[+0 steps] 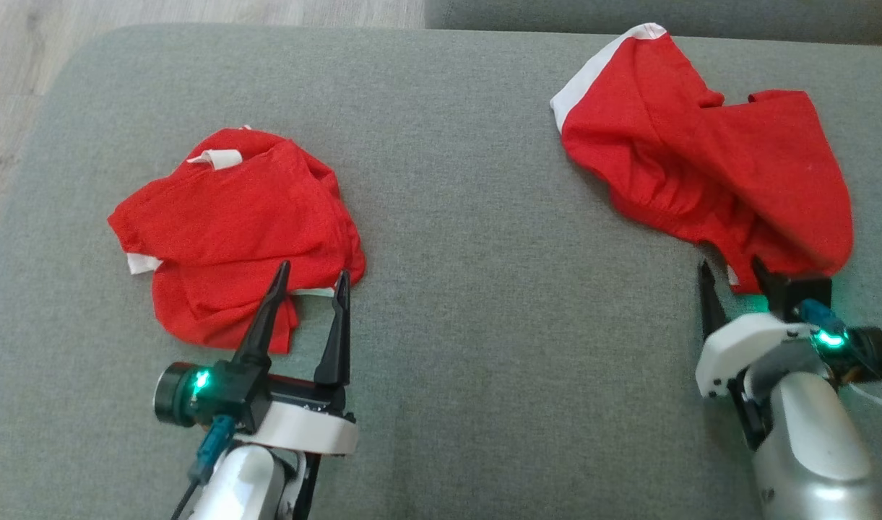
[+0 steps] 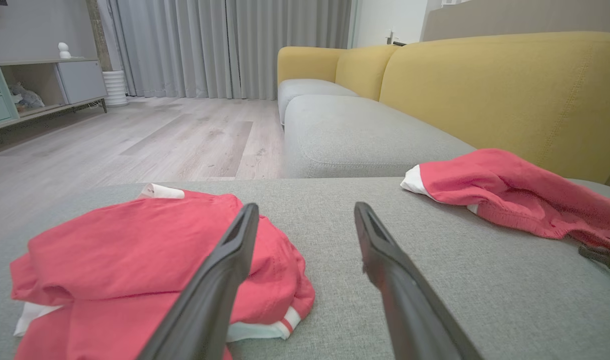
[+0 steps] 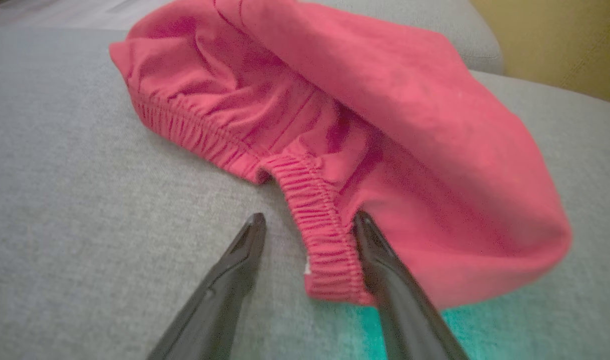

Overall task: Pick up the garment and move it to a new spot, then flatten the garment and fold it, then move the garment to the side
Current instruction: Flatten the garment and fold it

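Note:
Two red garments with white trim lie on the grey sofa seat [image 1: 484, 238]. One red garment [image 1: 701, 166] lies crumpled at the far right, its elastic waistband [image 3: 324, 240] toward me. My right gripper [image 1: 729, 263] is open at that near edge, and in the right wrist view [image 3: 309, 216] its fingers straddle the waistband. The other red garment [image 1: 231, 217] lies bunched at the left. My left gripper [image 1: 314, 271] is open over its near right corner, and in the left wrist view [image 2: 305, 206] the garment's right edge shows between its fingers.
The seat's left edge drops to a wooden floor [image 2: 160, 135]. A yellow backrest [image 2: 484, 90] rises behind the right garment [image 2: 509, 190], and a second grey seat [image 2: 354, 135] lies beyond. A low cabinet [image 2: 35, 85] and curtains stand far off.

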{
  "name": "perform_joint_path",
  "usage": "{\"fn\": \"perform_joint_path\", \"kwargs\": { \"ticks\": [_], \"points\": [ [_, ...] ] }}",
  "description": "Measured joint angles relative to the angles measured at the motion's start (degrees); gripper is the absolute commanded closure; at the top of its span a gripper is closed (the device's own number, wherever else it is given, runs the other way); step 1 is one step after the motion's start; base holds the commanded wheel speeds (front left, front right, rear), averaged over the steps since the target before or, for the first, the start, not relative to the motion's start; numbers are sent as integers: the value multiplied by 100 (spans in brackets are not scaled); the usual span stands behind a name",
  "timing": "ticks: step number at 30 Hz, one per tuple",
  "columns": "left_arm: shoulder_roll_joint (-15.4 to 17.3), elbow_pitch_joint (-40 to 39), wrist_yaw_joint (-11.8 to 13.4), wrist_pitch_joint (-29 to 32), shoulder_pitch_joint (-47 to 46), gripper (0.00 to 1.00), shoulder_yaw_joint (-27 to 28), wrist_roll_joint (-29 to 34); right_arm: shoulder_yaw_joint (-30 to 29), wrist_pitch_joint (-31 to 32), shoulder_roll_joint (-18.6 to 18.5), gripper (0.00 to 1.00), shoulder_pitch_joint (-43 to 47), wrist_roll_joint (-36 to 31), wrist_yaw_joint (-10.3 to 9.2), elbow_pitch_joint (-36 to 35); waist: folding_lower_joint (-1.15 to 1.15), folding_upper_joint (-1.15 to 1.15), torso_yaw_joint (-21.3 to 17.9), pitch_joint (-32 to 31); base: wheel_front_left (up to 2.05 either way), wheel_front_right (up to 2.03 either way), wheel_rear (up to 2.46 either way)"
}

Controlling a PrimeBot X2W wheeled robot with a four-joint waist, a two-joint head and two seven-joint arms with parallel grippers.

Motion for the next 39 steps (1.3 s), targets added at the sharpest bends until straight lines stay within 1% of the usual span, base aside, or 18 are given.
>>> {"fn": "perform_joint_path", "kwargs": {
  "ticks": [1, 4, 6, 10, 15, 18, 24, 26, 28, 29, 30, 31, 32, 36, 39],
  "points": [
    [0, 0, 0, 0, 0, 0, 0, 0, 0, 0, 0, 100, 0, 0, 0, 0, 0, 0, 0, 0, 0, 0, 0],
    [-38, 32, -41, 0, -2, 0, 13, 20, 120, -190, -2, 100, -149, 119, 0, 147, 0, 0, -4, -22, 0, 0, 0],
    [-48, 56, -43, 0, -5, 0, 34, 37, 311, -347, -5, 100, -186, 300, 0, 238, -1, 0, -13, -65, 0, 0, 0],
    [-62, 79, -52, 0, -4, 0, 98, 77, 917, -560, -11, 100, -215, 734, 0, 308, -1, 0, -37, -177, 0, 0, 0],
    [-73, 93, -93, 0, 6, 0, 141, 129, 1773, -577, -24, 100, -220, 1226, 0, 152, -1, 0, -55, -341, 0, 0, 0],
    [-90, 91, -96, 0, 39, 0, 152, 130, 2282, -404, -30, 100, -227, 1389, 0, -75, -1, 0, -31, -437, 0, 0, 0],
    [-111, 80, -119, 0, 79, 0, 196, 169, 3260, 181, -53, 100, -225, 1650, 0, -447, -1, 0, 121, -554, 0, 0, 0],
    [-114, 77, -143, 0, 122, 0, 226, 169, 3529, 348, -55, 100, -222, 1738, 0, -516, -1, 0, 185, -578, 0, 0, 0],
    [-115, 79, -147, 0, 196, 0, 255, 169, 3715, 487, -55, 100, -215, 2000, 0, -523, -1, 0, 237, -593, 0, 0, 0],
    [-115, 80, -151, 0, 226, 0, 265, 169, 3806, 548, -57, 100, -216, 1984, 0, -474, -1, 0, 262, -598, 0, 0, 0],
    [-115, 82, -151, 0, 244, 0, 266, 170, 3865, 554, -59, 70, -215, 1937, 0, -438, -1, 0, 282, -599, 0, 0, 0],
    [-118, 84, -151, 0, 252, 0, 266, 170, 3864, 519, -59, 2, -216, 1956, 0, -422, -1, 0, 298, -599, 0, 0, 0],
    [-119, 85, -151, 0, 252, 0, 267, 170, 3866, 511, -59, 0, -222, 2001, 0, -409, -1, 0, 308, -601, 0, 0, 0],
    [-130, 80, -151, 0, 254, 0, 316, 176, 3888, 309, -60, 0, -249, 2179, 0, -403, -1, 0, 261, -619, 0, 0, 0],
    [-137, 71, -151, 0, 268, 0, 344, 219, 3852, 12, -60, 0, -329, 2313, 0, -468, -1, 0, 165, -651, 0, 0, 0]
  ]
}}
